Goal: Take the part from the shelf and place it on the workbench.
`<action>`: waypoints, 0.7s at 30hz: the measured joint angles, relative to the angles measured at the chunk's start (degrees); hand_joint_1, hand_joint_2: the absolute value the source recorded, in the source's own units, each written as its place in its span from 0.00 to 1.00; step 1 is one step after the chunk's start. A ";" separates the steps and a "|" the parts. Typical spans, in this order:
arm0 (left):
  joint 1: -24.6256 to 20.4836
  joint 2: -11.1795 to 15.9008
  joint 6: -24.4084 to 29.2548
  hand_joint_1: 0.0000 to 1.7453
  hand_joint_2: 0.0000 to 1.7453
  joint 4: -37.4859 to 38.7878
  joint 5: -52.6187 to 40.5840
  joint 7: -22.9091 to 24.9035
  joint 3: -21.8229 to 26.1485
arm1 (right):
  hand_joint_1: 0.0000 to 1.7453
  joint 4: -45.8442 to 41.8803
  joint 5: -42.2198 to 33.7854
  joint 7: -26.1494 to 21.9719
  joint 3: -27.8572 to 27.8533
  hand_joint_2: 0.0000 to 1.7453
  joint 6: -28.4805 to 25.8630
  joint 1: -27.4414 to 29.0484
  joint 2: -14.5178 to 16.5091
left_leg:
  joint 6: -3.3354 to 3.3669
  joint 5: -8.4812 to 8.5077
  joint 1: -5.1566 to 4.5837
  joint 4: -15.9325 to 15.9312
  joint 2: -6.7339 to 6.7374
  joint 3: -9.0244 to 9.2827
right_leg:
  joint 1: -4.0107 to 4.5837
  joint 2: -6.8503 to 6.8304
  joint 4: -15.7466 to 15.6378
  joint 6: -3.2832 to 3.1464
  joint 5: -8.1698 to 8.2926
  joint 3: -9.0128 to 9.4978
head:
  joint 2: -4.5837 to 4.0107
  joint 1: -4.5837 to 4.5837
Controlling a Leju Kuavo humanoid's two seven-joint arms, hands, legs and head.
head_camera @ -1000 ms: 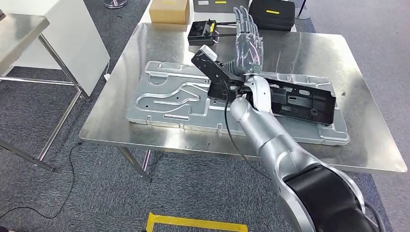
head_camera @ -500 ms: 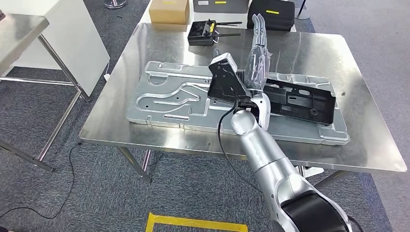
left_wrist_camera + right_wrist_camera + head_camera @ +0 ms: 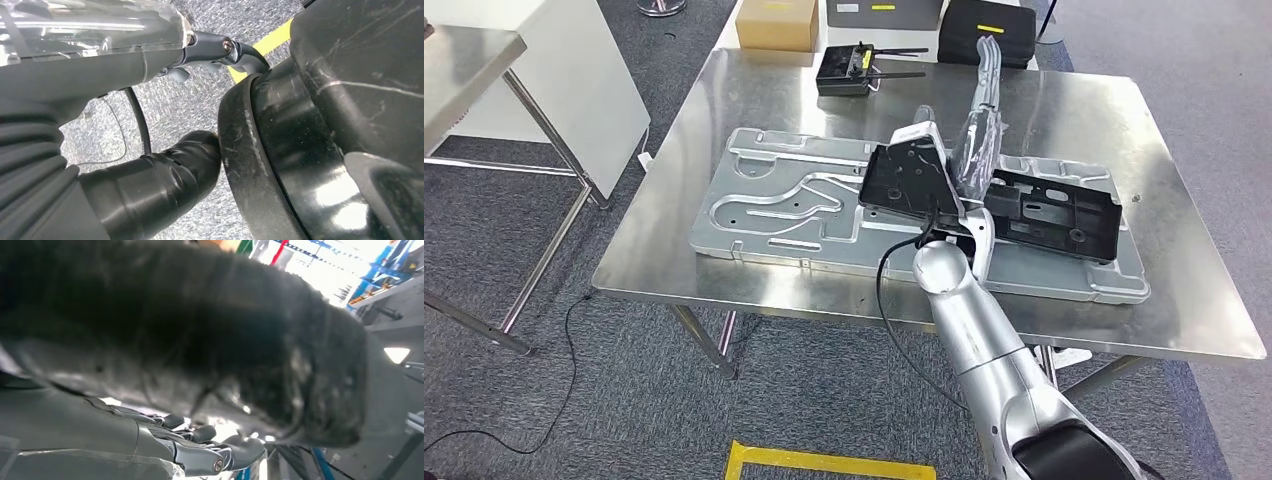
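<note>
Your right hand point(image 3: 980, 130) hangs over the workbench point(image 3: 1084, 110) with its fingers straight and together, holding nothing; the black part point(image 3: 1049, 210) lies on the bench.

From the head view you see the part resting flat on the large silver plate point(image 3: 784, 200) that covers much of the steel top, toward its right end, just beside your right wrist. The hand stands edge-on above the part's middle, fingers pointing away from you, not touching it as far as you can tell. A small black device with antennas point(image 3: 849, 72), a cardboard box point(image 3: 776, 22) and a black case point(image 3: 989, 20) sit along the far edge. Your left hand point(image 3: 100, 55) hangs low over grey carpet; you cannot tell its state.
</note>
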 joint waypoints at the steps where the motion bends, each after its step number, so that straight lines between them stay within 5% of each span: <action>1: 0.00 0.00 -0.01 0.00 0.00 0.00 -0.02 -0.02 0.01 | 0.00 -0.50 -0.18 0.01 0.00 0.00 0.00 0.54 -0.28 | -0.09 -0.08 0.05 0.14 -0.01 -0.02 | -0.24 -0.01 0.59 0.19 0.52 -0.44 | 0.00 0.00; 5: -0.05 0.03 -0.01 0.00 0.00 0.00 -0.32 -0.08 0.05 | 0.00 -2.30 -0.43 -0.02 0.00 0.00 0.00 1.21 -0.99 | -1.15 -0.75 0.13 1.03 -0.05 -0.14 | -0.77 -0.07 -11.25 0.45 6.69 5.08 | 0.00 -0.02; 10: -0.12 0.08 -0.09 0.00 0.00 0.00 -0.51 -0.11 0.10 | 0.00 -3.13 -0.41 -0.30 -0.02 0.00 -0.08 1.80 -1.65 | -2.69 -1.13 0.06 1.28 -0.02 -0.33 | -0.42 0.01 -13.62 -1.17 7.38 6.00 | 0.00 -0.08; 12: -0.12 0.10 -0.14 0.00 0.00 0.00 -0.54 -0.10 0.13 | 0.00 -3.39 -0.38 -0.46 -0.02 0.00 -0.07 1.89 -1.69 | -3.07 -4.06 0.10 5.18 0.09 -1.89 | -0.53 -0.11 -14.04 -1.99 7.77 6.00 | 0.00 -0.12; 14: -0.12 0.18 -0.14 0.00 0.00 0.00 -0.63 -0.07 0.13 | 0.00 -3.53 -0.36 -0.57 -0.03 0.00 -0.07 2.19 -1.76 | -3.17 -8.23 0.05 12.83 0.19 -4.87 | -0.18 -0.18 -14.06 -2.39 7.95 5.79 | 0.00 -0.16; 16: -0.12 0.26 -0.14 0.00 0.00 0.00 -0.70 0.02 0.14 | 0.00 -3.56 -0.36 -0.61 -0.04 0.00 -0.07 2.67 -1.86 | -3.11 -9.55 0.04 17.07 0.20 -6.21 | 0.16 -0.23 -13.96 -2.52 8.04 5.57 | 0.00 -0.15; 17: -0.12 0.27 -0.14 0.00 0.00 0.00 -0.70 0.10 0.16 | 0.00 -3.58 -0.37 -0.62 -0.04 0.00 -0.07 2.83 -1.90 | -3.02 -8.61 0.04 16.00 0.20 -5.39 | 0.24 -0.24 -13.84 -2.54 8.06 5.49 | 0.00 -0.15; 21: -0.08 0.27 -0.14 0.00 0.00 0.00 -0.46 0.45 0.29 | 0.00 -4.12 -0.41 -0.77 -0.08 0.00 -0.09 3.00 -1.97 | -2.36 -3.40 -0.08 2.86 0.15 1.33 | 0.47 -0.09 -13.06 -2.07 8.10 5.00 | 0.00 -0.14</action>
